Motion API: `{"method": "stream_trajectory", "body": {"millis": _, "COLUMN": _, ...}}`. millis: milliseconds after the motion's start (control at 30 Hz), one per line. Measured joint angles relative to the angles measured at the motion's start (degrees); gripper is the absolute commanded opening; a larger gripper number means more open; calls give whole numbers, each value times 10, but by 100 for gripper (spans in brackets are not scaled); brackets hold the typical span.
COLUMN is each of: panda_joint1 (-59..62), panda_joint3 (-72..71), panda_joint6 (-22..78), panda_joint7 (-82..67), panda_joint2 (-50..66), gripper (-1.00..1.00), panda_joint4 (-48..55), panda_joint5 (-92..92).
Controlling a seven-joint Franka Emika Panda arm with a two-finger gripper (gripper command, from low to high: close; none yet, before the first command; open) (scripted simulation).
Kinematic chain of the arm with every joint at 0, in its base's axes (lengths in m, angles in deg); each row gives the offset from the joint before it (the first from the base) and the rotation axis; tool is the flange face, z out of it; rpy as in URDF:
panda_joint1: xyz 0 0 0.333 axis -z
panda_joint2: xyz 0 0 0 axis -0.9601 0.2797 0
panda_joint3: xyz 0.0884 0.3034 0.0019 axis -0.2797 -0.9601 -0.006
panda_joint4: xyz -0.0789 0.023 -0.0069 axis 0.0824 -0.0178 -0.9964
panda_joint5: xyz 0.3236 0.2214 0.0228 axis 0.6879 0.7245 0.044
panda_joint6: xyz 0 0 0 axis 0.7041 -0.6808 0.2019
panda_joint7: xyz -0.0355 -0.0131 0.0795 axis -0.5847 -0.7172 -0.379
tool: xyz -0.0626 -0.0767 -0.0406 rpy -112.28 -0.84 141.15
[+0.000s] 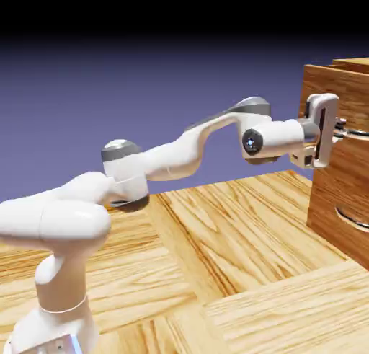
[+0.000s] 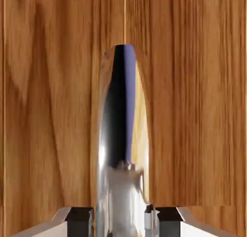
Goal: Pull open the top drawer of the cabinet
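The cabinet [image 1: 339, 86] stands at the exterior view's right, a reddish-brown wood-grain chest. Its top drawer [image 1: 354, 158] carries a thin metal handle [image 1: 354, 132]. My gripper [image 1: 341, 127] reaches level to that handle and is shut on it. In the hand view the shiny handle [image 2: 120, 134] runs up the middle, large, between my two grey fingertips [image 2: 79, 216] at the bottom edge, which press against it from both sides. Drawer wood [image 2: 193, 96] fills the rest of that view.
A lower drawer front with its own curved handle [image 1: 352, 219] sits below the top one. The pale wood floor [image 1: 216, 259] stretches between the robot's base and the cabinet.
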Motion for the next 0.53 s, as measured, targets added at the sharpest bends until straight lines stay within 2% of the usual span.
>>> {"method": "stream_trajectory", "body": {"millis": 400, "panda_joint1": -164, "panda_joint3": 0, "panda_joint6": 87, "panda_joint7": -18, "panda_joint2": 24, "gripper": -100, "panda_joint4": -249, "panda_joint5": -21}}
{"method": "stream_trajectory", "body": {"millis": 433, "panda_joint1": -174, "panda_joint3": 1, "panda_joint6": 91, "panda_joint7": -19, "panda_joint2": 26, "gripper": 100, "panda_joint4": -263, "panda_joint5": -23}}
{"method": "stream_trajectory", "body": {"millis": 533, "panda_joint1": -190, "panda_joint3": 2, "panda_joint6": 96, "panda_joint7": -21, "panda_joint2": 26, "gripper": 100, "panda_joint4": -284, "panda_joint5": -30}}
